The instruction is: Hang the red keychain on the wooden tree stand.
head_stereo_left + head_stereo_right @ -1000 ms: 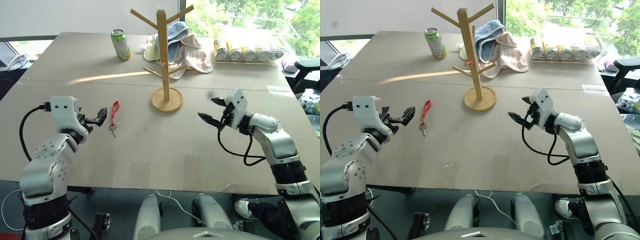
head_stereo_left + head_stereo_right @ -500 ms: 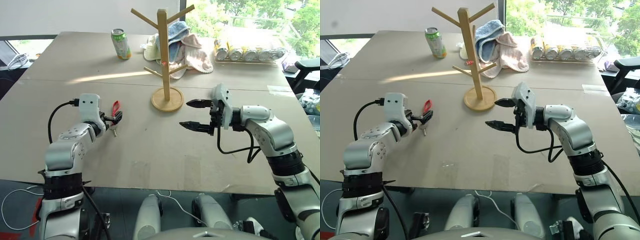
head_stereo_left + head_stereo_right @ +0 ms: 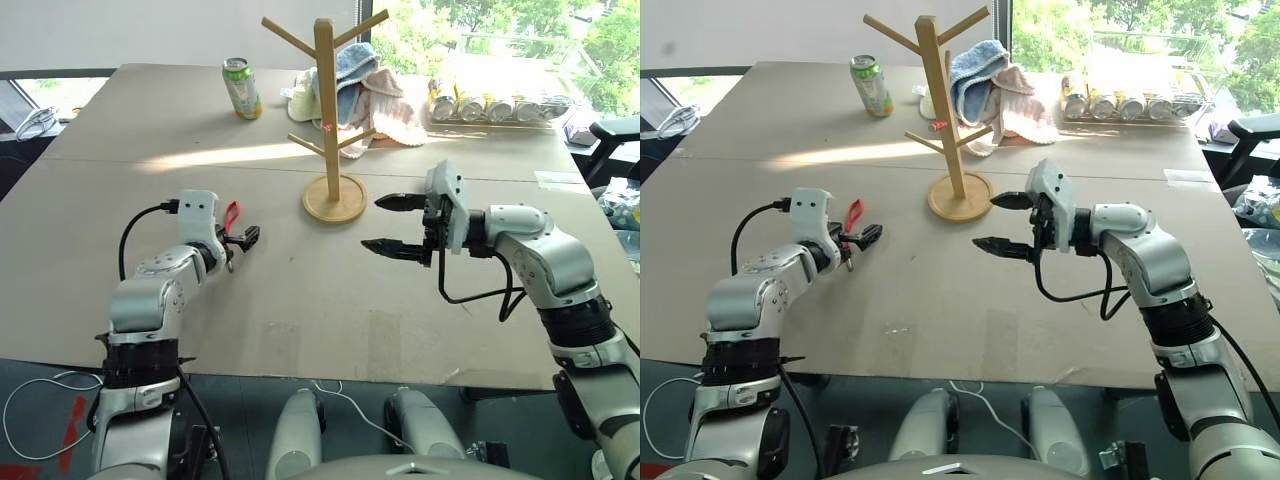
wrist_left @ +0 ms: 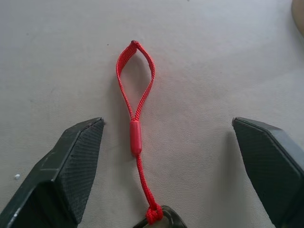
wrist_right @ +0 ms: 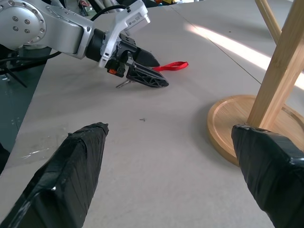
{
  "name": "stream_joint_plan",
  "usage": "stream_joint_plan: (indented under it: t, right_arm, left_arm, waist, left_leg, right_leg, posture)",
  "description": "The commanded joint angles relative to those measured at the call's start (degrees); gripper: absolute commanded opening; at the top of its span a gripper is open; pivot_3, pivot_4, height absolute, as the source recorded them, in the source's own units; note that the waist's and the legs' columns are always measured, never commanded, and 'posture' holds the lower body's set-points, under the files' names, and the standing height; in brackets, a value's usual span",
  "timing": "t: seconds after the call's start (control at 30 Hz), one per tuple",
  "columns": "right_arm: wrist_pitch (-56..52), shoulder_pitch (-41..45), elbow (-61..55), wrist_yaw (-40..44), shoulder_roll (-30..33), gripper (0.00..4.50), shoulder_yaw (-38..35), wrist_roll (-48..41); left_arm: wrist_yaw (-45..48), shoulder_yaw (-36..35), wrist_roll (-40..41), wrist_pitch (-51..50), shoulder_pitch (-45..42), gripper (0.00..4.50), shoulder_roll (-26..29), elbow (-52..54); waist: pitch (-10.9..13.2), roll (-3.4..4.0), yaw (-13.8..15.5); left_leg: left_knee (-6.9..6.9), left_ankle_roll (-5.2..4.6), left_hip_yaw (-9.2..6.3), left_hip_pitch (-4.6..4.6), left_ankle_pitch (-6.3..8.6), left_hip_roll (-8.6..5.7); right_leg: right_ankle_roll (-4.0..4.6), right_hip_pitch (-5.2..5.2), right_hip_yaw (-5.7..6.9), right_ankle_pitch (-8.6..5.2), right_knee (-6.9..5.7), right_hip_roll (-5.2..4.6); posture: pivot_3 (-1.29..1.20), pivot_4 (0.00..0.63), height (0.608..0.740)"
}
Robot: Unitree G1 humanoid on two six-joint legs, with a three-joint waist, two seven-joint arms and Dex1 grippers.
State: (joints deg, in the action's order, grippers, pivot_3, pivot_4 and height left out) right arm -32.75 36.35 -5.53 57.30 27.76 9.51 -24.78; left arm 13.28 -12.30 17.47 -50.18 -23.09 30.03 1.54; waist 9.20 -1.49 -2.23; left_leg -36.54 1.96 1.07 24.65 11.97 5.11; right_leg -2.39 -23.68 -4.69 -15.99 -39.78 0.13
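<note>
The red keychain point(image 4: 135, 95) lies flat on the table, its strap loop pointing away from my left gripper point(image 4: 168, 124) and its key end point(image 4: 156, 219) tucked low near the palm. That gripper is open, with one black finger on each side of the strap and nothing held. In the head view the keychain point(image 3: 232, 214) shows just behind the left gripper point(image 3: 243, 238). The wooden tree stand point(image 3: 325, 100) stands upright on its round base mid-table. My right gripper point(image 3: 372, 223) hovers open beside the base, pointing toward the left arm.
A green drink can point(image 3: 240, 88) stands at the back left. Folded towels point(image 3: 378, 95) lie behind the stand, and a tray of cans point(image 3: 495, 105) sits at the back right. The table's front edge point(image 3: 300, 375) runs below both arms.
My left gripper has come forward and down until its fingers straddle the keychain. My right gripper has swung in toward the stand's base and turned to point left.
</note>
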Motion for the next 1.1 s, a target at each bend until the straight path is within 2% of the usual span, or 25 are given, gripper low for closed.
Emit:
stream_joint_plan:
  t: [0.03, 0.07, 0.13, 0.17, 0.23, 0.47, 0.63, 0.9, 1.0, 1.1]
  right_arm:
    - [0.1, 1.6, -2.0, -0.1, 0.4, 4.50, -2.0, -1.1]
    - [0.0, 1.7, -1.9, -0.1, 0.4, 4.50, -2.1, -1.2]
    - [-0.2, 1.8, -1.9, -0.1, 0.4, 4.50, -2.2, -1.3]
    - [-0.3, 1.8, -2.0, -0.2, 0.4, 4.50, -2.2, -1.3]
    - [-0.4, 1.8, -2.1, -0.2, 0.4, 4.50, -2.2, -1.4]
    - [-0.9, 1.7, -2.4, -0.8, 0.6, 4.50, -2.6, -1.7]
    - [-1.5, 0.0, -3.9, -2.2, 0.9, 4.50, -3.2, -1.9]
    - [-3.2, -10.3, -17.3, -9.4, 1.5, 4.50, -5.2, -2.5]
    - [-3.6, -13.8, -21.5, -13.2, 0.6, 4.50, -6.7, -3.2]
    - [-3.5, -17.9, -27.0, -18.2, -0.4, 4.50, -7.6, -2.7]
  left_arm:
    - [0.0, -0.2, -1.0, -0.1, -0.6, 2.66, 0.4, -0.9]
    - [0.1, -0.3, -1.1, -0.2, -0.7, 2.05, 0.3, -1.0]
    - [0.1, -0.4, -1.2, -0.3, -0.8, 1.40, 0.1, -1.1]
    - [0.2, -0.4, -1.2, -0.3, -0.7, 0.85, 0.1, -1.0]
    - [0.1, -0.4, -1.3, -0.5, -0.4, 0.04, 0.0, -0.8]
    - [-0.4, -1.3, -1.3, -1.6, 0.7, 0.04, -0.8, 1.3]
    - [1.0, -1.9, -0.7, 2.2, 1.1, 0.04, -0.8, 5.0]
    - [8.6, -2.4, -0.6, 11.1, 6.1, 0.04, 4.3, 13.6]
    - [9.0, -3.7, 0.3, 12.8, 8.0, 0.04, 4.1, 16.5]
    - [6.9, -3.5, -1.7, 18.2, 13.6, 0.04, 1.6, 22.0]
  waist:
    - [0.0, 0.00, 0.0]
    - [0.0, 0.00, 0.1]
    - [0.0, 0.00, 0.2]
    - [0.0, 0.00, 0.2]
    - [0.0, 0.00, 0.3]
    - [0.0, 0.00, 0.3]
    - [0.0, 0.00, 0.3]
    - [0.0, -0.04, 0.1]
    - [0.0, -0.05, 0.1]
    - [0.0, -0.05, 0.1]
  left_leg:
    - [0.00, 0.00, 0.00, 0.01, 0.00, 0.00]
    - [0.00, 0.00, 0.00, 0.02, 0.00, 0.00]
    - [0.00, 0.00, 0.00, 0.04, 0.00, 0.00]
    - [0.00, 0.00, 0.00, 0.04, 0.00, 0.00]
    - [0.00, 0.00, 0.00, 0.05, 0.00, -0.01]
    - [0.00, 0.00, 0.00, 0.04, 0.00, -0.01]
    - [0.00, 0.00, 0.00, 0.05, 0.00, -0.01]
    - [0.01, 0.00, -0.02, 0.06, 0.00, -0.01]
    - [0.00, 0.00, -0.01, 0.06, 0.00, -0.01]
    - [0.01, 0.00, -0.01, 0.08, 0.01, -0.01]
  right_leg:
    - [0.00, 0.00, 0.00, 0.00, 0.00, 0.00]
    - [0.00, 0.00, 0.00, 0.00, 0.02, 0.00]
    - [0.00, 0.00, 0.00, 0.00, 0.03, -0.01]
    - [0.00, 0.00, 0.01, 0.00, 0.04, -0.01]
    - [0.00, 0.00, 0.00, 0.00, 0.05, -0.02]
    - [0.00, 0.00, 0.00, 0.00, 0.04, -0.03]
    - [0.00, 0.00, 0.00, 0.00, 0.05, -0.03]
    - [0.00, 0.00, 0.02, -0.01, 0.07, -0.04]
    - [-0.01, 0.00, 0.01, -0.01, 0.06, -0.04]
    - [-0.02, 0.00, 0.01, -0.01, 0.08, -0.04]
  posture:
    - [0.00, 0.150, 0.733]
    - [0.00, 0.150, 0.733]
    - [0.00, 0.150, 0.733]
    - [0.00, 0.150, 0.733]
    - [0.00, 0.150, 0.733]
    - [0.00, 0.150, 0.733]
    - [0.00, 0.150, 0.733]
    - [0.00, 0.150, 0.733]
    - [0.00, 0.150, 0.733]
    - [0.00, 0.150, 0.733]
